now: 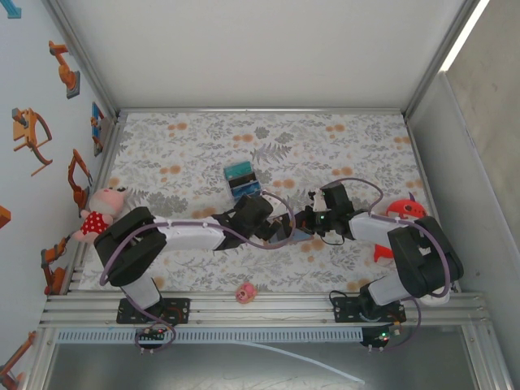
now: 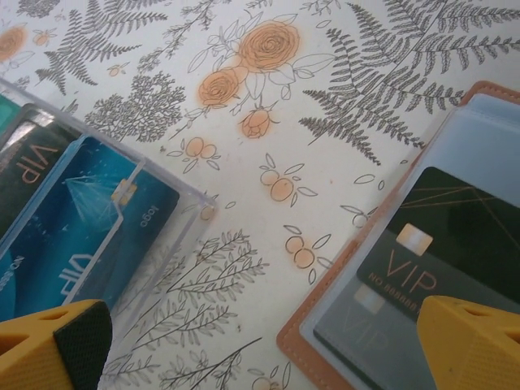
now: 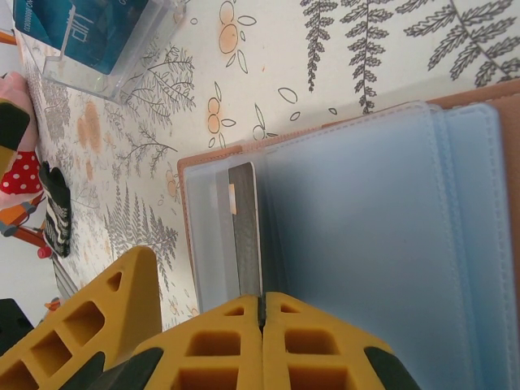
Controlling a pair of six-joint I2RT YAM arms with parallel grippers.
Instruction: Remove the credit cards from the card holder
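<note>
The left gripper (image 2: 262,348) gapes wide, empty. The right gripper (image 3: 262,313) is pinched shut at the open card holder's (image 3: 366,244) 6 o'clock edge (gripping a sleeve? cannot tell). A dark card (image 2: 455,219) sits pocketed; blue cards (image 2: 65,236) fill a clear tray (image 2: 188,213) at 9 o'clock in the left wrist view.

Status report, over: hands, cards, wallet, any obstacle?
Left hand open, empty. Right hand shut at wallet edge. Dark card in wallet pocket; blue cards in clear tray. No obstacle seen.
</note>
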